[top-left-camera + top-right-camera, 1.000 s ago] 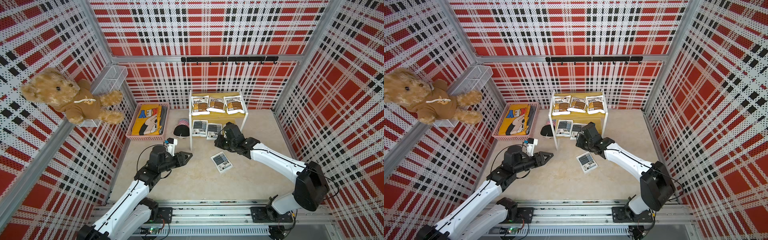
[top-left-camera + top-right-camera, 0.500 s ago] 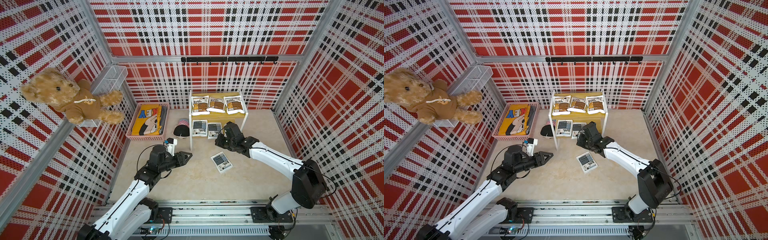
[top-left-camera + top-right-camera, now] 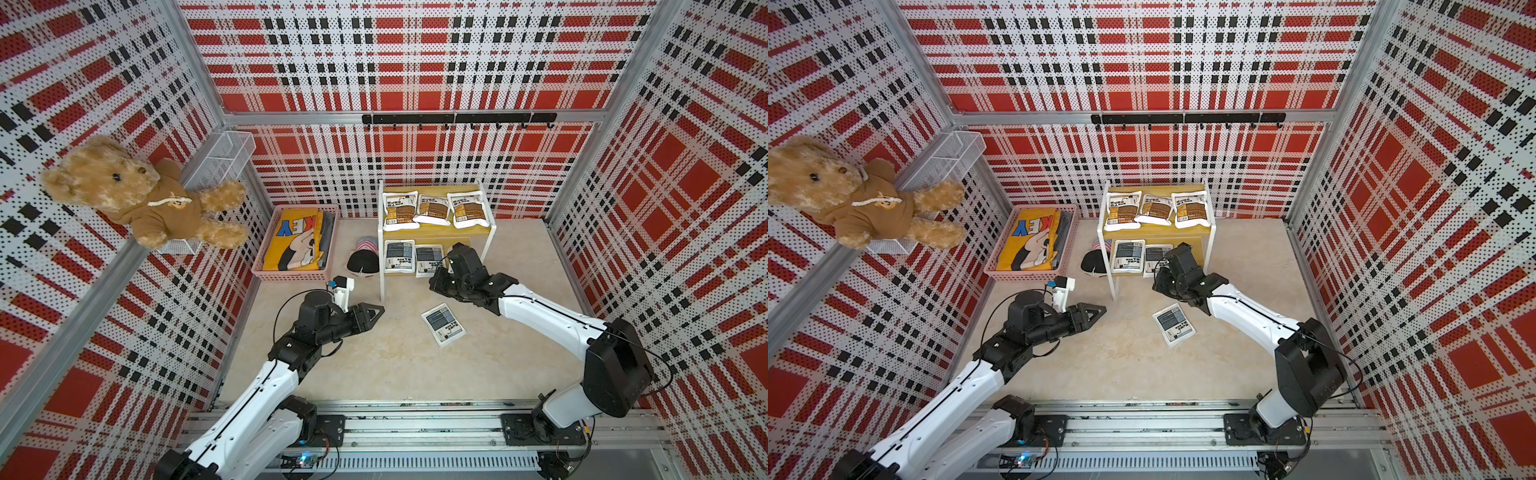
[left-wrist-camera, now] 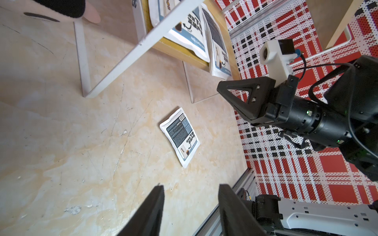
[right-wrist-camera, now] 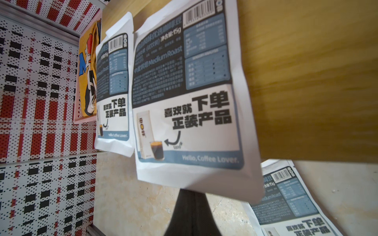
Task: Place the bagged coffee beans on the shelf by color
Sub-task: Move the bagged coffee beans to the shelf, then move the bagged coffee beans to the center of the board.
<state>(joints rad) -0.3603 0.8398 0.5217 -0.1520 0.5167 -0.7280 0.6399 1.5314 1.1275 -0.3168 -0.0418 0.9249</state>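
- Stage: in both top views the shelf [image 3: 436,230] stands at 12 o'clock on the surface [image 3: 395,365]. Three brown bags [image 3: 432,208] fill its upper tier. The first grey bag [image 3: 399,255] and second grey bag [image 3: 428,258] lie on the lower tier.
- Step in hand: we judge the right gripper [image 3: 434,280] to be setting down the second grey bag. Its jaws are closed together at that bag's 6 o'clock edge. The edge hides the tips, so we cannot tell whether they pinch it.
- The left gripper [image 4: 191,190] hovers at 9 o'clock of the loose grey bag [image 3: 443,324], jaws about half open and empty.
- The loose grey bag lies flat on the surface, at 6 o'clock of the shelf.
- Next move, in our judgement: back the right jaws clear, pinch the loose pouch by an edge, and place it at 3 o'clock of the second grey bag.
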